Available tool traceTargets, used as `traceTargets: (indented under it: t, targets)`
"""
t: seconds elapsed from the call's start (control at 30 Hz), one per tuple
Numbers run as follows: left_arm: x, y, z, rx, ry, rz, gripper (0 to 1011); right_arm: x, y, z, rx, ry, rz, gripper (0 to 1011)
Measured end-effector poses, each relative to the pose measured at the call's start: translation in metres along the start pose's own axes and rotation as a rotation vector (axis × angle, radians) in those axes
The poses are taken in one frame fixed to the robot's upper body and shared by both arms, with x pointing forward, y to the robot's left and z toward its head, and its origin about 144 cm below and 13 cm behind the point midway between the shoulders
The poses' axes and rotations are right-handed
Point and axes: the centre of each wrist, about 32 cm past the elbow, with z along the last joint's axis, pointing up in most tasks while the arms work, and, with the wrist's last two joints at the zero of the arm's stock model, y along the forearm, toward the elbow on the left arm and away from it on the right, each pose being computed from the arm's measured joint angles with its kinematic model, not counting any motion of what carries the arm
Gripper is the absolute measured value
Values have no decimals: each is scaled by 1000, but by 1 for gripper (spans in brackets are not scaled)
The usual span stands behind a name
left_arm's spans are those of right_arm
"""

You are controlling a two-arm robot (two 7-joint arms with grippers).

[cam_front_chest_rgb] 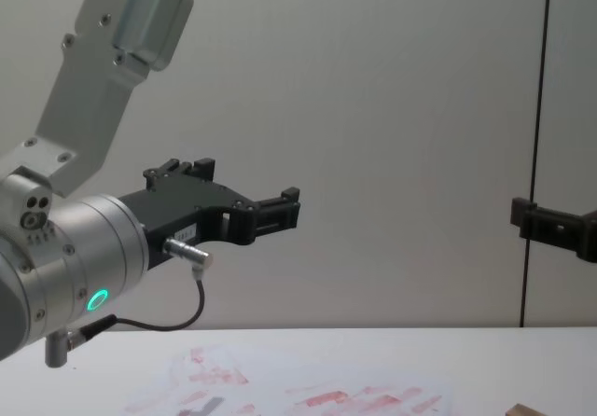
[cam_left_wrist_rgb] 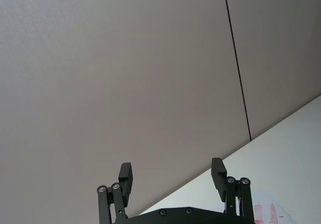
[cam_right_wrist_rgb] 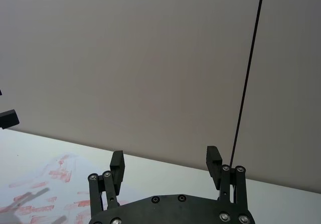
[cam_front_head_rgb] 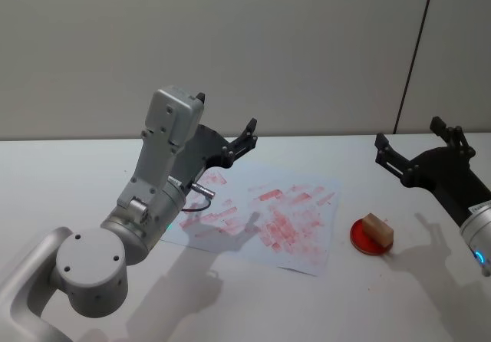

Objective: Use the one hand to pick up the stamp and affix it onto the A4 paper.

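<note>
The right tool (cam_front_head_rgb: 406, 130) is hovering above the right side of the white surface (cam_front_head_rgb: 61, 181), its black fingers spread wide and gripping nothing, pointing toward the grey wall (cam_front_head_rgb: 307, 43). The stamp (cam_front_head_rgb: 377, 229), a small light-brown wooden block, is resting on a round red ink pad (cam_front_head_rgb: 359, 241) just off the right edge of the A4 paper (cam_front_head_rgb: 307, 250), nearer the robot than the right tool and well apart from it. The A4 paper is lying flat in the middle of the surface, showing many smudgy red marks. On the left, the left tool (cam_front_head_rgb: 226, 110) is hanging raised over the sheet's left part, its fingers likewise apart and empty, a green ring glowing on its wrist in the chest view.
</note>
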Motion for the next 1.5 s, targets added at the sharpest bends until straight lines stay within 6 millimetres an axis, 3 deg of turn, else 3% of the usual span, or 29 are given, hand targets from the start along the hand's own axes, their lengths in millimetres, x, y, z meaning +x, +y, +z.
traceTargets:
  t: [1.17,1.5]
  targets:
    - [0,0,0,0,0,0,1001,0,0,0,0,-1,1,1001]
    - [0,0,0,0,0,0,1001,-2,-11,2,-28,-1,-4,1001]
